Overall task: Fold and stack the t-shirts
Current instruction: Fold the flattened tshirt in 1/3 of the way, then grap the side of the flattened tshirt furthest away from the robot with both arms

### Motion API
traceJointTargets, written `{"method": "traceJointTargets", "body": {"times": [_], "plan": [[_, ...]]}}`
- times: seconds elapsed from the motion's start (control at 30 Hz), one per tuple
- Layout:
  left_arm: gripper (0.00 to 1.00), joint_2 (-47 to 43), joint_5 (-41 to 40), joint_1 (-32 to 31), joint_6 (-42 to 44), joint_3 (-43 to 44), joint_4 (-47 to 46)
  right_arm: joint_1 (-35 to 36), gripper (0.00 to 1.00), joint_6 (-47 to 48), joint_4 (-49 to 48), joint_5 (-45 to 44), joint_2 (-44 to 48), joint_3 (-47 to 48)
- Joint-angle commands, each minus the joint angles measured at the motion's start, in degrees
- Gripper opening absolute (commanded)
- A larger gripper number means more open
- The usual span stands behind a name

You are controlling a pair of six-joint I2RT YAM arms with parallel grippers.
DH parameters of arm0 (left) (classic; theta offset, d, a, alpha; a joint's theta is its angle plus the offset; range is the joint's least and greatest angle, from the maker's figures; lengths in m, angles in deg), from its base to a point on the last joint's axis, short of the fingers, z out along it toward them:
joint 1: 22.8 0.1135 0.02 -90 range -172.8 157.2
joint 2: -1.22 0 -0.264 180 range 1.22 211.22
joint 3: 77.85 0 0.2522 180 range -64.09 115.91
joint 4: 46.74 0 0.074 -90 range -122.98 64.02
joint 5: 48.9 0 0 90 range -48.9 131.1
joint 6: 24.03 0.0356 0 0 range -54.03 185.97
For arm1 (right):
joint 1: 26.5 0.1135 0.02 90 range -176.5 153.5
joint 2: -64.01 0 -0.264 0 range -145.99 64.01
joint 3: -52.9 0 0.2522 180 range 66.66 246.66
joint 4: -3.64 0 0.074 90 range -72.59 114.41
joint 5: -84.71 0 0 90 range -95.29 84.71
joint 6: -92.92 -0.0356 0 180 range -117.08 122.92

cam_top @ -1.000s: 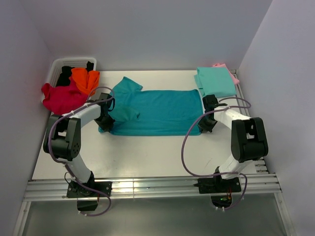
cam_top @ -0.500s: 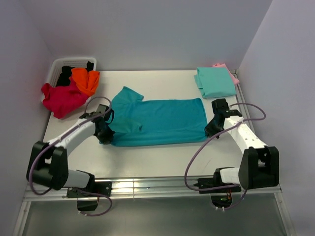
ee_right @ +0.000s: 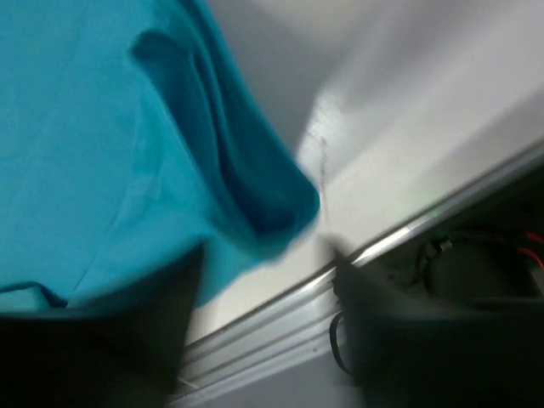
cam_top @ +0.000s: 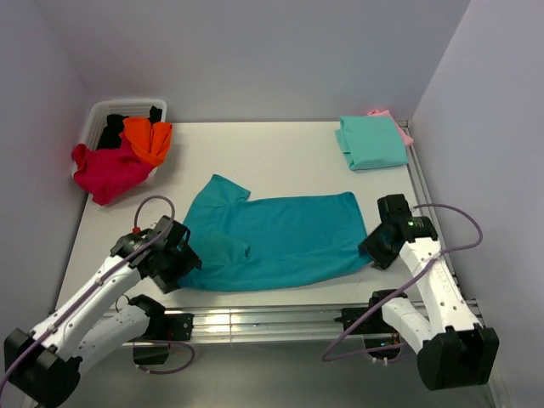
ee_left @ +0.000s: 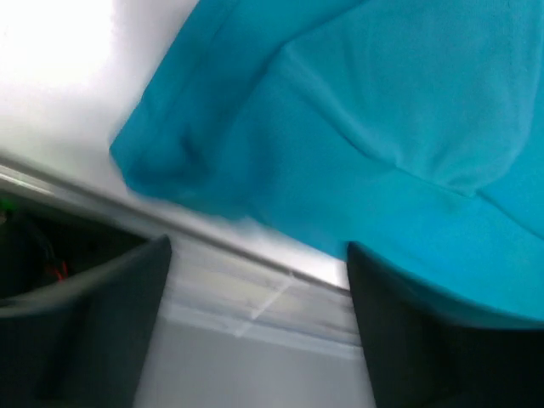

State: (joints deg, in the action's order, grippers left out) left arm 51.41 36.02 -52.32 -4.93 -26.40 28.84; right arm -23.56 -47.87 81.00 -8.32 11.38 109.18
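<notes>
A deep teal-blue t-shirt point(cam_top: 285, 238) lies spread flat near the table's front edge, its near sleeve folded onto the body. My left gripper point(cam_top: 182, 265) sits at its near left corner and my right gripper point(cam_top: 379, 248) at its near right corner. In the left wrist view the left gripper point(ee_left: 255, 327) is open, with the teal cloth point(ee_left: 382, 127) just beyond the fingertips point(ee_left: 89, 314). The right gripper point(ee_right: 263, 340) is also open, with a bunched teal corner point(ee_right: 268, 200) lying ahead of it. A folded mint-green t-shirt point(cam_top: 371, 142) rests on a pink one point(cam_top: 403, 134) at the far right.
A white slotted basket point(cam_top: 99, 115) stands at the far left with crimson point(cam_top: 106, 170), orange point(cam_top: 147, 138) and black point(cam_top: 110, 132) shirts spilling over it. The metal rail of the table's front edge point(cam_top: 272, 321) runs just below both grippers.
Both arms dragged the teal shirt toward the near edge of the table. Both grippers, shut on its corners before, now stand open and have let go.
</notes>
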Motion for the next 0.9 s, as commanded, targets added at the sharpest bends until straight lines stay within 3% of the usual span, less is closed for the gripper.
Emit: {"method": "traceJointTargets", "body": {"times": [0.0, 0.03, 0.2, 0.27, 0.33, 0.47, 0.57, 0.73, 0.87], "plan": [[0.95, -4.0, 1.2, -1.6, -3.2, 4.0, 9.5, -0.4, 0.89, -0.8, 8.7, -1.7, 3.2, 2.6], [0.99, -3.9, 1.0, -1.6, -3.0, 7.6, 10.6, -0.5, 1.00, -0.8, 9.5, -2.0, 3.7, 3.3], [0.99, 3.6, -7.1, -1.6, 3.9, 24.2, 12.7, -0.5, 1.00, 0.2, 9.9, -2.9, 4.6, 10.0], [0.99, 10.2, -9.6, -0.6, 11.2, 33.1, 8.4, -0.5, 1.00, 1.0, 6.5, -2.4, 2.8, 11.7], [0.99, 17.8, -6.4, 2.3, 17.6, 39.6, 3.3, -0.5, 1.00, 2.7, 4.0, -1.5, 0.9, 14.2], [0.99, 30.4, -0.7, 13.1, 30.7, 47.3, -9.8, -0.5, 1.00, 5.3, -3.5, 0.6, -4.0, 16.4], [0.99, 40.7, 1.9, 15.9, 36.4, 52.6, -20.2, -0.5, 1.00, 5.5, -6.2, 1.3, -5.5, 16.7], [0.99, 59.7, 6.4, 19.3, 37.0, 65.5, -20.8, -0.5, 0.99, 5.1, -6.7, 2.4, -4.6, 14.8], [1.00, 69.8, 7.4, 20.0, 35.2, 75.3, -19.8, -0.5, 0.98, 5.8, -5.2, 1.4, -1.7, 12.5]]}}
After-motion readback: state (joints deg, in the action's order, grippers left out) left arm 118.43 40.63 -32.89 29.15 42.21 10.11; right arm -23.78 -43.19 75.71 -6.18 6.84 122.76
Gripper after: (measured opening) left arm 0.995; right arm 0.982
